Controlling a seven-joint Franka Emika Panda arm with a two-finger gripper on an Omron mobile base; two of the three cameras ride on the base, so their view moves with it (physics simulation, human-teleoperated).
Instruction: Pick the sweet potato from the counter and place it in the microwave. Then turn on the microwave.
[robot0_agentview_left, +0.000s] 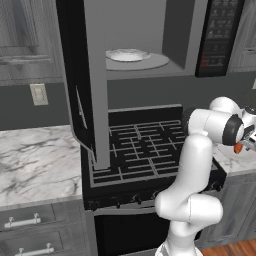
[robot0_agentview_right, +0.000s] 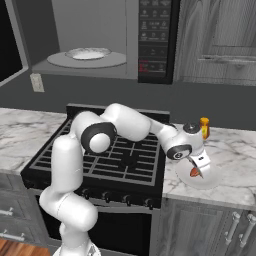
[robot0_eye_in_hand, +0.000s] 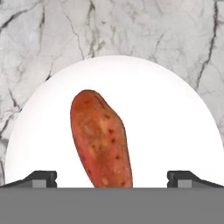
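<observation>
1. The microwave (robot0_agentview_right: 107, 37) hangs above the black stovetop (robot0_agentview_right: 107, 157), its door (robot0_agentview_left: 82, 80) swung wide open toward the stovetop's left side; the grey cavity stands clear, holding a white round plate (robot0_agentview_right: 87, 53).
2. The counter (robot0_agentview_right: 230, 165) lies right of the stovetop, with open marble around a white dish (robot0_eye_in_hand: 183, 127) near its front edge.
3. The white arm (robot0_agentview_right: 125, 125) rises before the stovetop, bends at the elbow and reaches right across the stovetop's corner, hand pointed down over the dish.
4. An orange bottle (robot0_agentview_right: 204, 127) stands behind the hand, partly hidden by the wrist.
5. The gripper (robot0_eye_in_hand: 112, 178) is spread wide and empty, one fingertip on either side of the sweet potato (robot0_eye_in_hand: 100, 140).
6. The sweet potato lies on the dish; its near end is cut off in the hand view, and the hand mostly covers it in the base views.
</observation>
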